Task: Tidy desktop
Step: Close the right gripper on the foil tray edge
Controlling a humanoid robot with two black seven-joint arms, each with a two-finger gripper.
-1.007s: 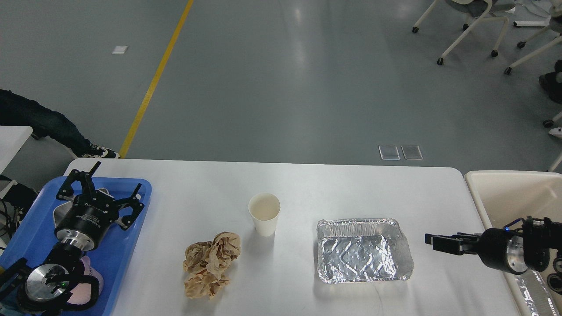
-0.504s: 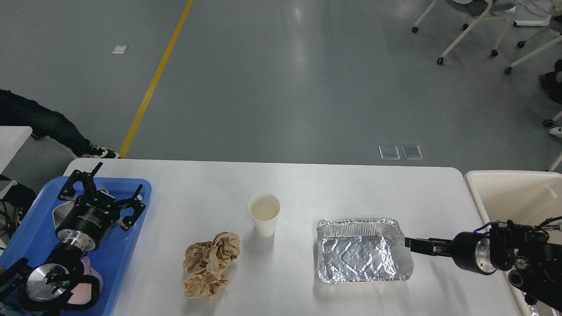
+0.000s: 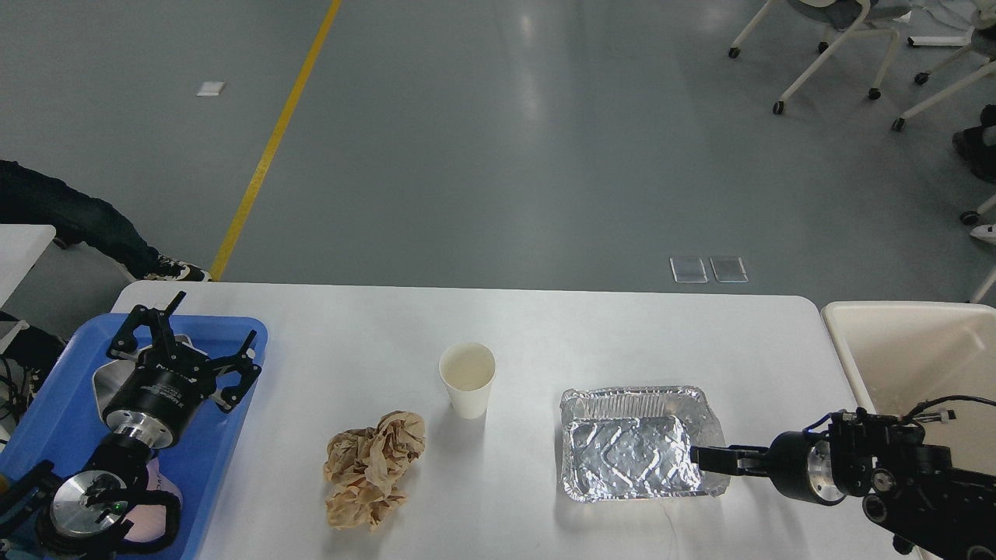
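The white desktop (image 3: 591, 327) is filling the lower half of the frame, running from the blue tray (image 3: 54, 404) at the lower left to the cream bin (image 3: 895, 342) at the lower right. The right gripper (image 3: 704, 459) is coming in from the lower right and hanging low over the desktop, its tip sitting right at the right-hand rim of the foil tray (image 3: 642, 443). Its fingers are looking dark and bunched into one narrow bar, so honestly can't tell if they're spread, pressed together, or pinching the rim.

The left gripper (image 3: 191, 342) is hovering over the blue tray at the lower left edge of the desktop, fingers spread wide and pinching nothing. A paper cup (image 3: 467, 379) is standing upright near the middle of the desktop, and a wad of crumpled brown paper (image 3: 372, 469) is lying just below and left of it, well apart from both grippers.
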